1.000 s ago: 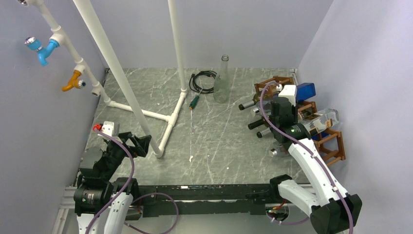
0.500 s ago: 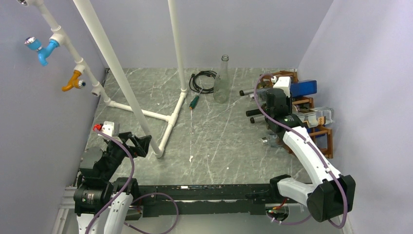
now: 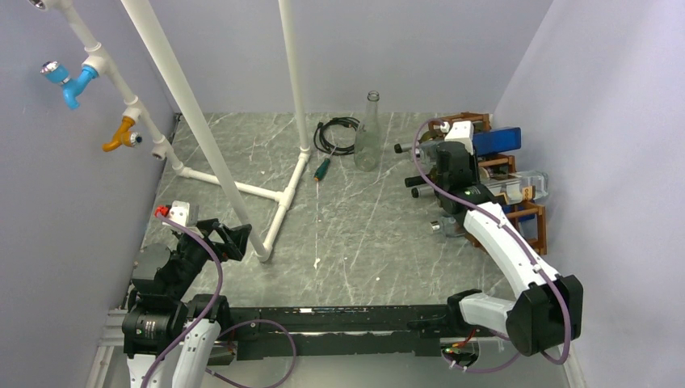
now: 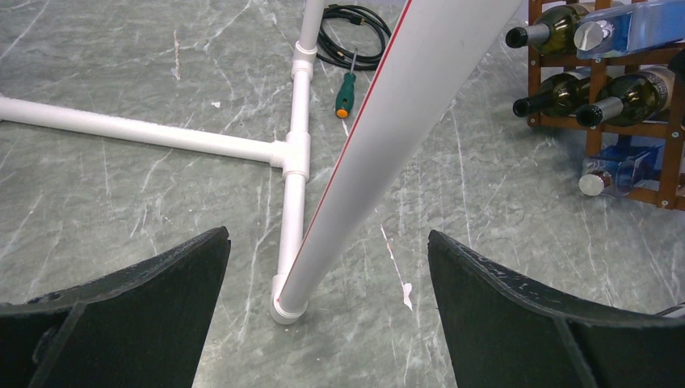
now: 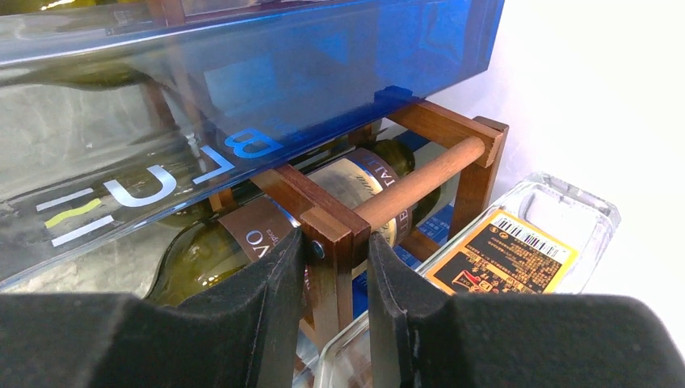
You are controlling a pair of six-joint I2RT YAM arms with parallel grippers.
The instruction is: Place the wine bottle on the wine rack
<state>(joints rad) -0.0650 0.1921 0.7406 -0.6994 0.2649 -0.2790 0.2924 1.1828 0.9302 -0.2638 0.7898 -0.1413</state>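
The reddish-brown wine rack (image 3: 535,232) stands at the right wall and holds several bottles lying with their necks pointing left. My right gripper (image 5: 335,267) is shut on a wooden corner post of the rack (image 5: 329,234), next to a green wine bottle (image 5: 242,242) and under a blue bottle (image 5: 242,73). In the top view the right gripper (image 3: 483,182) is at the rack's left face. A clear glass bottle (image 3: 368,137) stands upright on the table, left of the rack and apart from both grippers. My left gripper (image 4: 327,275) is open and empty at the near left.
A white pipe frame (image 3: 242,187) crosses the table's left half; one slanted pipe (image 4: 388,137) passes just ahead of the left gripper. A coiled black cable (image 3: 335,133) and a green-handled screwdriver (image 3: 322,170) lie near the clear bottle. A clear square bottle (image 5: 501,250) lies in the rack.
My right arm has moved toward the back of the table. The rack and its bottles have shifted back and a little left with it. The left arm has not moved.
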